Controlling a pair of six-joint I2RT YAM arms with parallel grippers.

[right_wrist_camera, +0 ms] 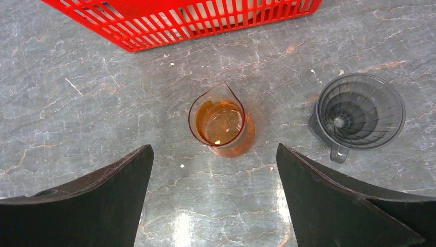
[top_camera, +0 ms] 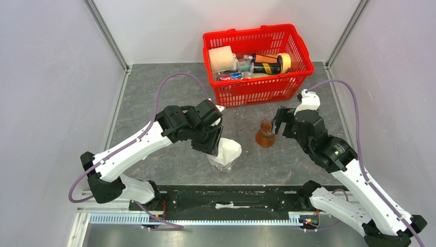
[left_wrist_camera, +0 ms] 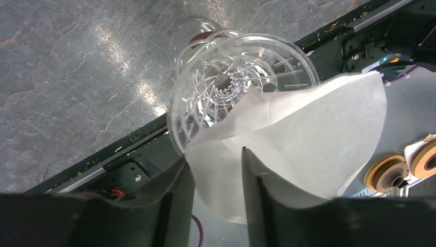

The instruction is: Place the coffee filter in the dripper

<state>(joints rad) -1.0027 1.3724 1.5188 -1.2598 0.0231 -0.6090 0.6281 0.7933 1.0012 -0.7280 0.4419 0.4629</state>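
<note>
Left fingers [left_wrist_camera: 265,203] partly open and opening at the near edge of the coffee filter [left_wrist_camera: 308,139], whose far corner laps over the rim of the dripper [left_wrist_camera: 226,77], mouth-up on the counter [left_wrist_camera: 77,77] just ahead and below; right fingers [right_wrist_camera: 92,200] spread wide, empty, well apart.

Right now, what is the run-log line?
left end effector: partly open, opening at coffee filter | filter tip at dripper rim, not seated | right end effector: open
</note>
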